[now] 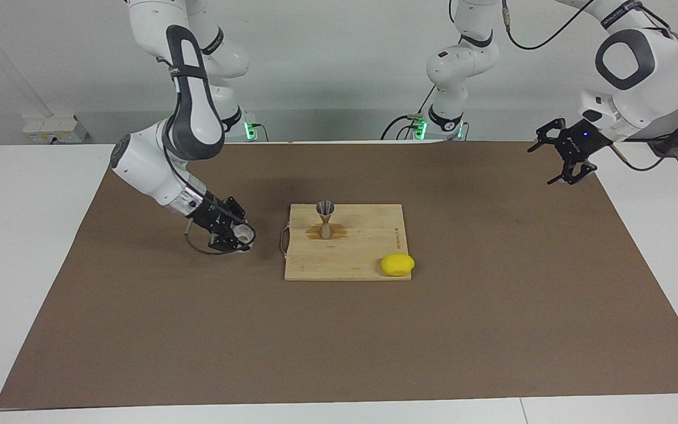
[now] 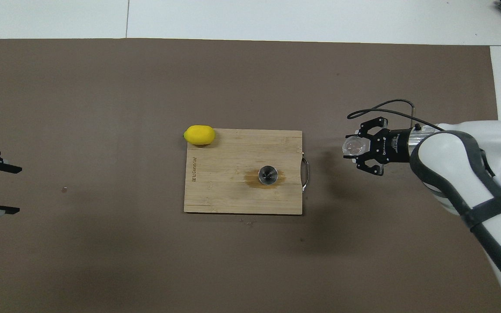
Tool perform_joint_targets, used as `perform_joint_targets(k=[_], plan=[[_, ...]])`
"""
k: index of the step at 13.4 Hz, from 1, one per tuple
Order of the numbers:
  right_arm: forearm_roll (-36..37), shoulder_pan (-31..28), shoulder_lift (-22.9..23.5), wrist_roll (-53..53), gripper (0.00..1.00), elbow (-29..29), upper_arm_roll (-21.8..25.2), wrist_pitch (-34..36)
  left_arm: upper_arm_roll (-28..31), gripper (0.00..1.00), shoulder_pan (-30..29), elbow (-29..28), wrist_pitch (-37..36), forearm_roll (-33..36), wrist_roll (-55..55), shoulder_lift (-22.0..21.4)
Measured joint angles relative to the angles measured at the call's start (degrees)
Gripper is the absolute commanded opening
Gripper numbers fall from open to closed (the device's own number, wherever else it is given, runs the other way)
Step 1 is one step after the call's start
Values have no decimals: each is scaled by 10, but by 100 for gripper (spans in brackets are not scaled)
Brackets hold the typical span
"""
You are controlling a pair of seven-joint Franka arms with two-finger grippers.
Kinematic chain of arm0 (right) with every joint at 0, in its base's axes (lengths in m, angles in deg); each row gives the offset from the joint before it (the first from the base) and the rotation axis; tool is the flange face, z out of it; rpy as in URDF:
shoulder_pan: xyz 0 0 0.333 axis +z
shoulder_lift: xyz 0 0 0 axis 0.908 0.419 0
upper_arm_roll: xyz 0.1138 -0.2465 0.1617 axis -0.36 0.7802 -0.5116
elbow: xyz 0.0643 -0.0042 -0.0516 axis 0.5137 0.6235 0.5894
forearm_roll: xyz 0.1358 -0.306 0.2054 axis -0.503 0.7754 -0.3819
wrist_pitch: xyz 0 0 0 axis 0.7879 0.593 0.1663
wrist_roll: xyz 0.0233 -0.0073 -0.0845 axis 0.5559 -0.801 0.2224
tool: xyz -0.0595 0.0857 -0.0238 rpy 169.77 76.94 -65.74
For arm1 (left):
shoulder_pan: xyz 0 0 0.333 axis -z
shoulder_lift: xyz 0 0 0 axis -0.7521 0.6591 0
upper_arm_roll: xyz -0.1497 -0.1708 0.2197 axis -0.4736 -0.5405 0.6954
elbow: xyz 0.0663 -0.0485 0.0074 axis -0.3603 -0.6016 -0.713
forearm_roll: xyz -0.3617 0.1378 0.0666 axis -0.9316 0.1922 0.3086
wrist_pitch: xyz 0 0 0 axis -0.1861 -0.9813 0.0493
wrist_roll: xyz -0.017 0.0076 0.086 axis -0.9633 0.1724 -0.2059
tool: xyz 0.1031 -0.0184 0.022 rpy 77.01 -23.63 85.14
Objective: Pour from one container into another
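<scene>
Right gripper [image 1: 234, 234] is clamped on the small clear faceted glass tumbler [image 1: 244, 234], low over the brown mat [image 1: 492, 306] at the right arm's end of the counter, beside the cutting board's handle end. The tumbler hangs clear of the mat. In the overhead view the tumbler [image 2: 355, 146] shows round, mouth or base up, with gripper fingers on either side, so the grip looks sideways on the body, which would leave the rim free for tipping.

Small grey metal hourglass jigger [image 1: 325, 218] stands upright on the light wooden cutting board [image 1: 368, 253], toward the board's handle end and the edge nearer the robots. A brownish wet-looking stain [image 2: 254, 179] rings its base; likely spilled liquid. Upright with open cone up, it's ready to receive a pour.

Yellow lemon [image 1: 398, 264] rests at the board's corner farthest from the robots, toward the left arm's end, partly over the edge. Well apart from the jigger, out of the pour path.

Left gripper [image 1: 568, 154] waits released, fingers spread, up over the mat at the left arm's end, holding nothing.

Judgement: tumbler is grasped but well apart from the jigger; carry and tilt not yet done. Jigger mouth is narrow, so aim matters.
</scene>
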Motion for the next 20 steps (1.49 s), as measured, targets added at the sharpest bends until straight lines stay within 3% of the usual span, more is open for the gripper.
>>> perform_joint_targets(k=[3, 9, 13, 20], plan=[[59, 41, 0, -85, 0, -25, 0, 0, 0, 100, 15, 34, -13, 22, 141, 1], [75, 98, -1, -156, 0, -53, -1, 0, -2, 100, 82, 114, -106, 103, 444, 10], [86, 105, -23, -171, 0, -53, -1, 6, 1, 100, 82, 119, -113, 105, 561, 15], [165, 137, -38, -236, 0, -47, -1, 13, 8, 100, 81, 123, -86, 105, 699, 18]])
